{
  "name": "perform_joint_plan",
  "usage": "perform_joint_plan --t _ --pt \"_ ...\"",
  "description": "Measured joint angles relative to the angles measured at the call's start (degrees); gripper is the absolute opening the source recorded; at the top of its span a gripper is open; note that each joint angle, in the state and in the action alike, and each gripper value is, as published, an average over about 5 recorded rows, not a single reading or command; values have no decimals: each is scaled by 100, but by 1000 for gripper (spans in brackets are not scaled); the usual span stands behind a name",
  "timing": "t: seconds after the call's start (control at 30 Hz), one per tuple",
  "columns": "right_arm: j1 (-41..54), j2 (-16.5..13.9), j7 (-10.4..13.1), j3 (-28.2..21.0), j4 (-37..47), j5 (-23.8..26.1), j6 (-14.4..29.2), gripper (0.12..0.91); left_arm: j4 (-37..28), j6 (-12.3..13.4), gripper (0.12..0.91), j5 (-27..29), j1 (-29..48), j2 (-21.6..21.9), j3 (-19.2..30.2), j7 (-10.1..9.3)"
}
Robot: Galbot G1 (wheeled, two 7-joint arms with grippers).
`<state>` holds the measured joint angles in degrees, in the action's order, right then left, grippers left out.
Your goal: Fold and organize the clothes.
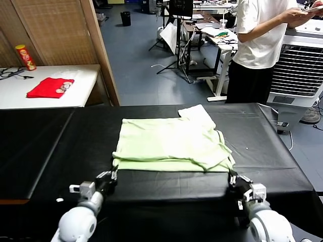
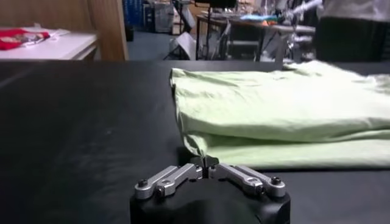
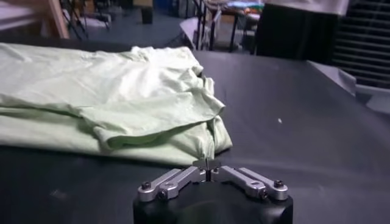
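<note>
We see the pale green T-shirt (image 1: 169,143) lying partly folded on the black table (image 1: 50,146), roughly at its middle. Left gripper (image 1: 112,175) sits at the shirt's near-left corner, fingers closed together, pinching the fabric edge there. Right gripper (image 1: 232,177) sits at the shirt's near-right corner, fingers closed too, pinching the fabric there. A red garment (image 1: 49,87) lies on a white table beyond the shirt's far-left side.

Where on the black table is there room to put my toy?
Bare table lies left of the T-shirt, and more between the shirt and the right edge. The near edge is crowded: left gripper and right gripper sit shut at the shirt's corners.
</note>
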<state>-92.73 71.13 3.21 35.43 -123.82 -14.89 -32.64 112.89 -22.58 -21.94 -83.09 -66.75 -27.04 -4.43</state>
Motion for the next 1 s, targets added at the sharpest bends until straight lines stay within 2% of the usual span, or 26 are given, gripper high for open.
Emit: perform_joint_plan --t 0.2,0.23,0.33,0.43,0.57,0.67,0.8,1.0 --pt "-359 44 -28 14 -289 37 25 125 543 37 135 125 -721 265 -234 -13" --pt "-398 59 -32 8 -324 52 37 139 621 40 135 149 -822 281 -256 -33" --pt "-488 94 -68 -1 -444 83 68 246 780 30 167 188 -1012 283 -283 -131" --pt "-516 96 -88 19 -560 66 85 408 827 12 277 198 -1046 268 -286 -202" --pt "-476 55 -93 68 -624 -5 87 640 806 -25 496 191 -958 276 -292 -263" --pt "-404 19 -93 95 -613 -98 84 758 756 -62 658 174 -842 292 -283 -305" --pt "-252 -50 -92 122 -543 -250 81 796 679 -91 783 177 -697 316 -224 -317" --pt "258 -237 -135 99 -198 -421 125 798 498 -138 798 50 -428 304 -117 -395"
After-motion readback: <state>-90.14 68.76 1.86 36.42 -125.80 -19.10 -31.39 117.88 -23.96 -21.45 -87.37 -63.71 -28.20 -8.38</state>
